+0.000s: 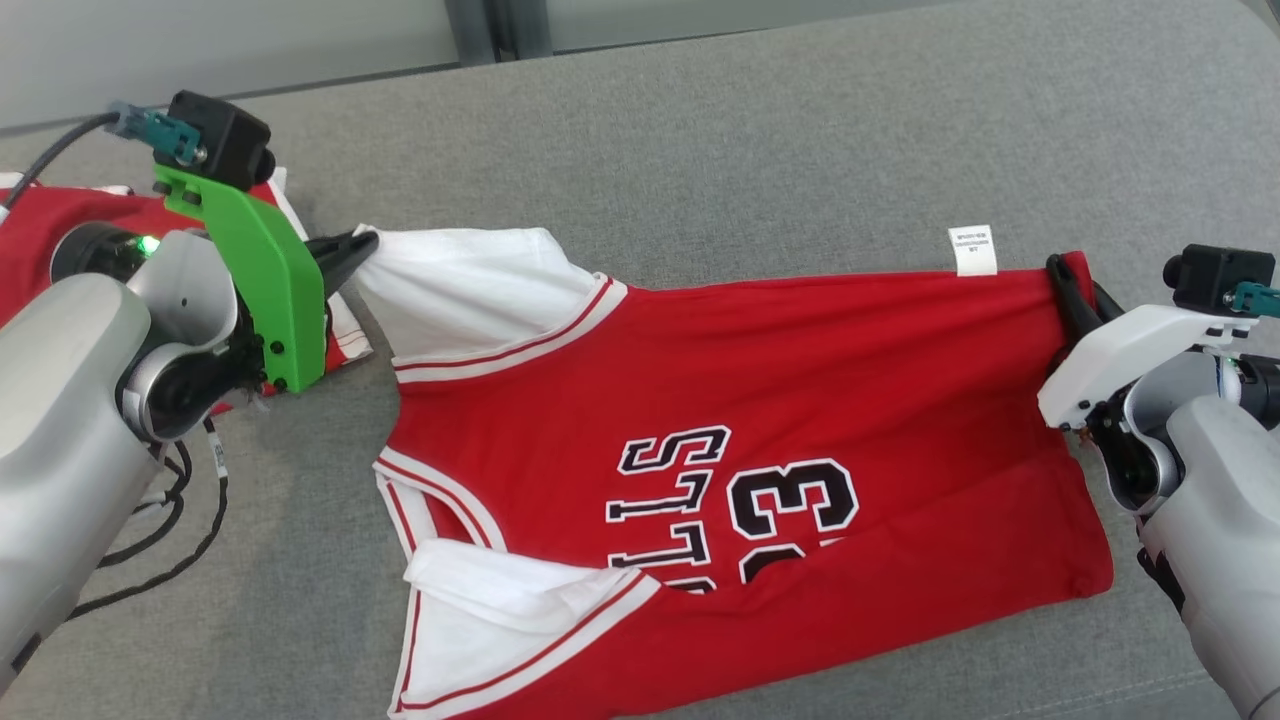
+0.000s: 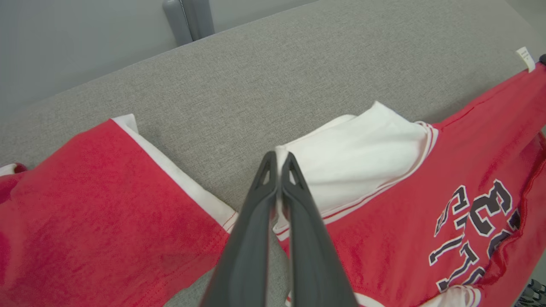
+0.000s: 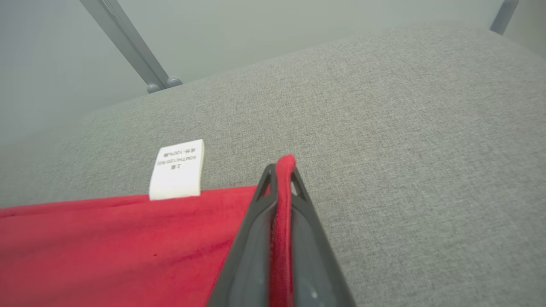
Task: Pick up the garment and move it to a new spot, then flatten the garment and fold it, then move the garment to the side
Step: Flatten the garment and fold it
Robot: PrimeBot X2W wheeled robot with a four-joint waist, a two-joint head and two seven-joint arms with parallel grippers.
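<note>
The red-and-white basketball jersey [image 1: 760, 400] looked soft and limp; left tool [image 1: 360, 245] pinched its white sleeve [image 1: 470, 275], right tool [image 1: 1058, 268] its red hem corner [image 1: 1075, 262].

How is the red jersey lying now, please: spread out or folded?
Mostly spread: the jersey lies stretched between the left gripper on a white sleeve and the right gripper on its hem.

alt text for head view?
Red basketball jersey stretched across a grey fabric surface, left gripper pinching its white sleeve, right gripper pinching its hem corner beside a white label. Second red garment lies behind the left arm.
</note>
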